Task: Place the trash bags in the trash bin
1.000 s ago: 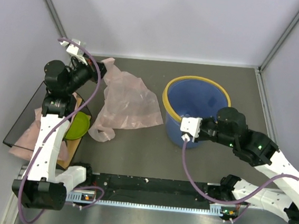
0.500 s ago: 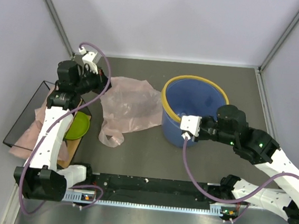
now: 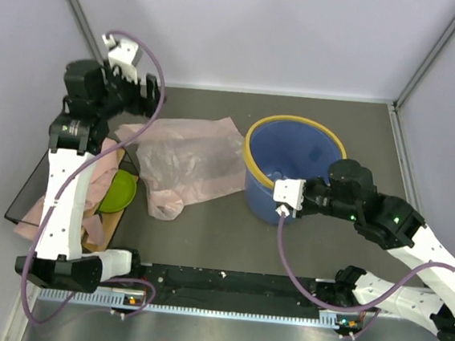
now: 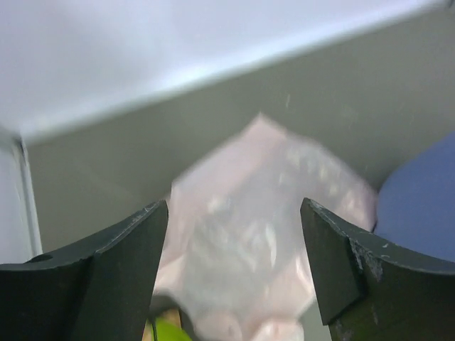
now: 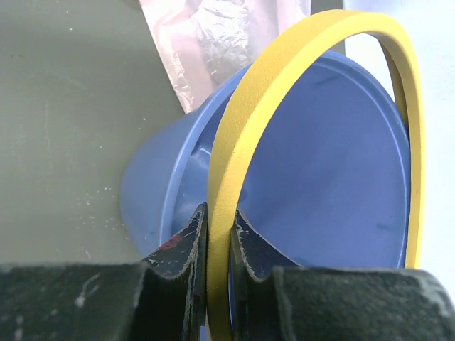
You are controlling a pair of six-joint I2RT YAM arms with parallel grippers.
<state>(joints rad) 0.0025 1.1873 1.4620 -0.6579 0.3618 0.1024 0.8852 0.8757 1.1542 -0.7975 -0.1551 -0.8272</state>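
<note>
One pale pink trash bag [image 3: 188, 160] lies crumpled on the table, its right edge against the trash bin [image 3: 292, 148], a blue bucket with a yellow rim. My left gripper [image 3: 148, 94] hangs open above the bag's far left corner, nothing between its fingers. In the left wrist view the gripper [image 4: 233, 206] frames the blurred bag [image 4: 249, 234] below. My right gripper [image 5: 219, 209] is shut on the bin's yellow rim [image 5: 234, 142] at its near edge, also seen from the top [image 3: 280, 193]. A second pink bag [image 3: 29, 217] lies by the tray at the left.
A black tray [image 3: 22, 191] sits at the left table edge, with a small green bowl [image 3: 117, 190] inside it. White walls close the table at the back and on both sides. The left arm's purple cable [image 3: 139, 126] hangs over the bag's left part.
The left gripper opened and let go of the pink bag, then rose and swung back to the left. The bag settled flat against the bin. The right gripper stayed on the rim.
</note>
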